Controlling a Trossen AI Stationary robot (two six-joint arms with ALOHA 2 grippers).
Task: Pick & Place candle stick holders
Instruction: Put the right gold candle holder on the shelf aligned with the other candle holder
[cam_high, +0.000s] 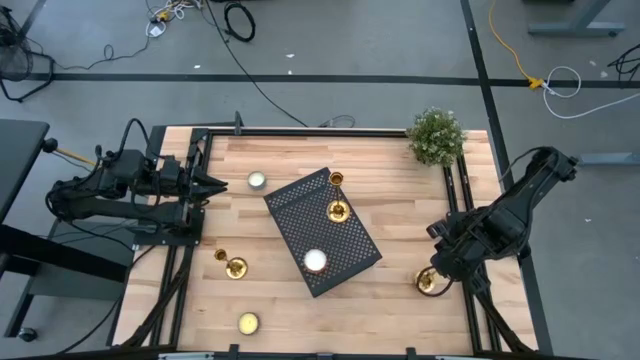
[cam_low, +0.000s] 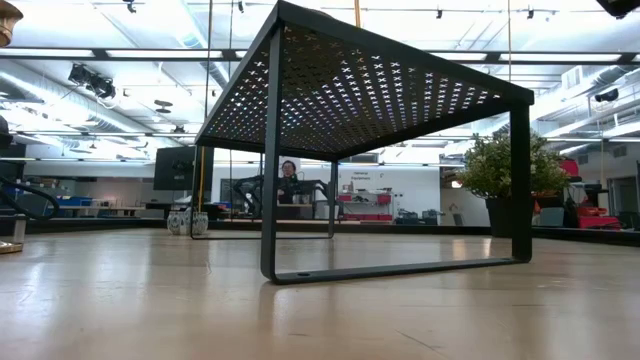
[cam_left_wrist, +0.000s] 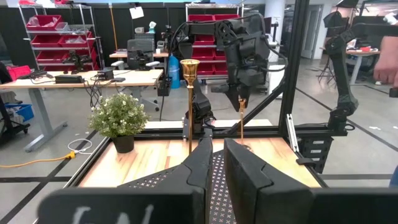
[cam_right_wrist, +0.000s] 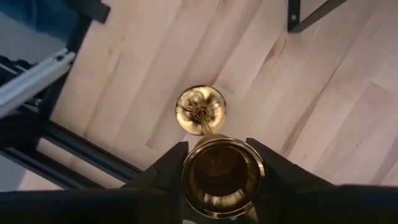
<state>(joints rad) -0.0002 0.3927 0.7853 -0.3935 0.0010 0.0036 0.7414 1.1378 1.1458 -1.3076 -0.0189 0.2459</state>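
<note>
Three shiny gold candle stick holders show. One stands upright by its round base on the black perforated stand (cam_high: 300, 215), its base (cam_high: 337, 210) there and its cup (cam_left_wrist: 189, 65) high. A second (cam_high: 234, 267) stands on the wood near the table's left. The third (cam_high: 428, 282) is at the table's right near side, with my right gripper (cam_high: 437, 268) shut on it. My left gripper (cam_high: 215, 185) waits shut and level at the table's left edge, touching nothing. My right gripper pinches the holder's cup top (cam_right_wrist: 221, 171) between its two fingers (cam_right_wrist: 171, 165), one on each side of the cup. The fingers come from above, pointing steeply down. The stem (cam_left_wrist: 241, 124) hangs upright below them; whether the base (cam_right_wrist: 200, 111) rests on the wood, I cannot tell.
A white tealight (cam_high: 316, 262) lies on the stand's near end. Another tealight (cam_high: 257, 180) lies on the wood at the far left, a yellowish one (cam_high: 248, 323) at the near left. A potted plant (cam_high: 436, 135) stands at the far right corner. Black frame rails (cam_high: 465, 185) border the table.
</note>
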